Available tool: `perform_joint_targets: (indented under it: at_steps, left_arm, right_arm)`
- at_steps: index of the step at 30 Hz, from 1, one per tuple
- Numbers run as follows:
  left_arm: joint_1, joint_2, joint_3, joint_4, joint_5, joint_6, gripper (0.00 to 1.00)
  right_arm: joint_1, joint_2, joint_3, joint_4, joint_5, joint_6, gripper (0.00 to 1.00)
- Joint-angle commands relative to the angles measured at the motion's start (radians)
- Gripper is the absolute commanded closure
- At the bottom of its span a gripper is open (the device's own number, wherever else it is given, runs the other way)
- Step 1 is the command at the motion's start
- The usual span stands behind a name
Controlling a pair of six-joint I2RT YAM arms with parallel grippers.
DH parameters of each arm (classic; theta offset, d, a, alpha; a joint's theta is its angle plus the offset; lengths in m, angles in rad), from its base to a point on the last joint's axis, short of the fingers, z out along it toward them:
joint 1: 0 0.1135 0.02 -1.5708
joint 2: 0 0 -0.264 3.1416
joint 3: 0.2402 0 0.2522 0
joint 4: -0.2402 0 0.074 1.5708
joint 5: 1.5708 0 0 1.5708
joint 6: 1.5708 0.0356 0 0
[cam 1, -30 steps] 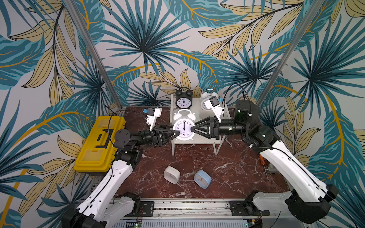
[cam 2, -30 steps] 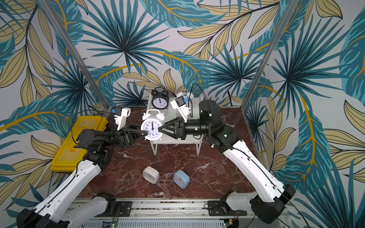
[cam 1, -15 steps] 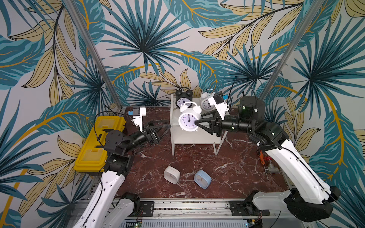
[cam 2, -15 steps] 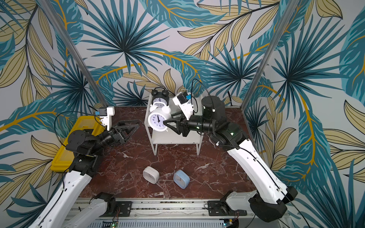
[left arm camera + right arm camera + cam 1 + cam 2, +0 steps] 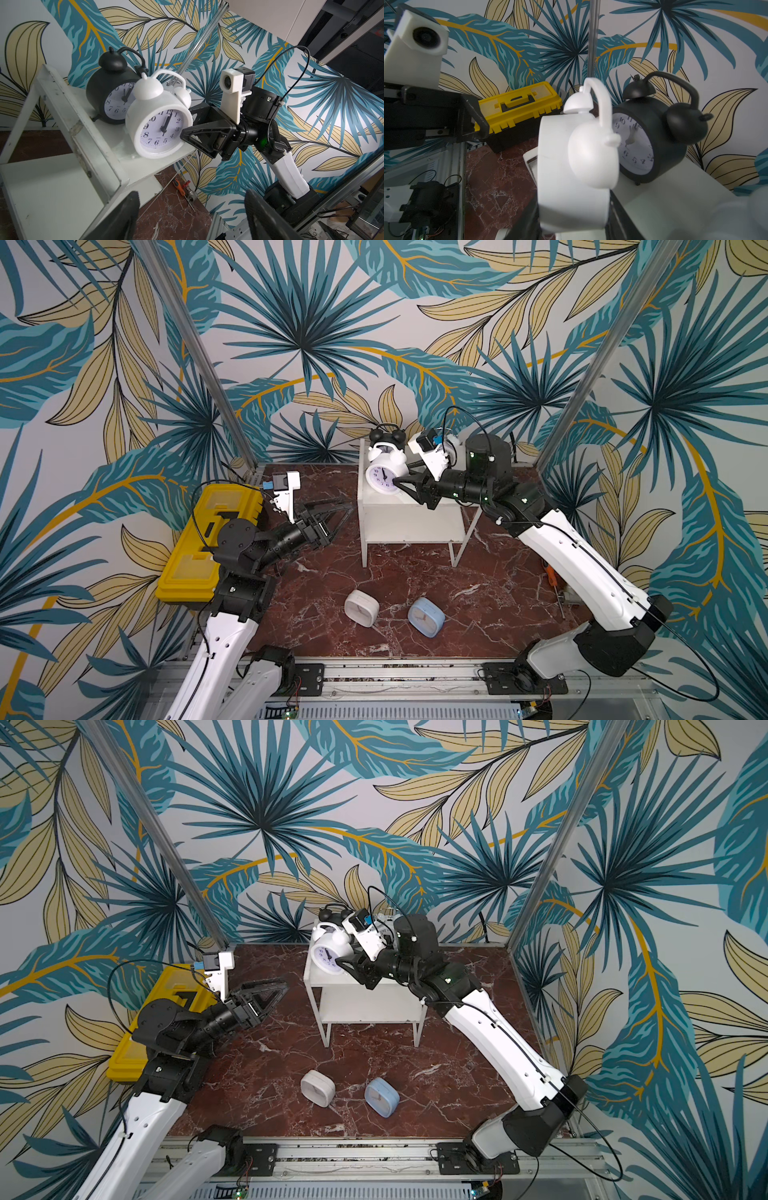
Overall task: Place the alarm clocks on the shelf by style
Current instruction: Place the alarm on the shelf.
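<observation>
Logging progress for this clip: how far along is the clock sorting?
Done: black twin-bell clock stands on the shelf's top board. In hand: right gripper holds a white twin-bell clock, tilted, beside it; left gripper is open and empty. Remaining: white square clock and blue square clock lie on the table.
</observation>
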Motion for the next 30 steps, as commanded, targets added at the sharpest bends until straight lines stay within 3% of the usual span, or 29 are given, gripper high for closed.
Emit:
perform_joint_targets:
  at_steps: [1,10,20,30]
  left_arm:
    - [0.01,-0.008,-0.03,-0.016,-0.011,0.004,0.19]
    - [0.01,0.01,-0.051,0.037,-0.005,-0.029,0.21]
    - [0.01,0.013,-0.073,0.078,0.014,-0.057,0.22]
    - [0.011,0.022,-0.096,0.136,0.071,-0.095,0.22]
  right_arm:
    - [0.0,0.007,-0.012,0.056,0.006,-0.052,0.68]
    - [-0.003,-0.004,-0.075,0.056,-0.006,-0.048,0.62]
    - [-0.005,-0.034,-0.122,0.073,0.028,-0.02,0.4]
    - [-0.005,-0.034,-0.101,0.037,0.07,0.003,0.33]
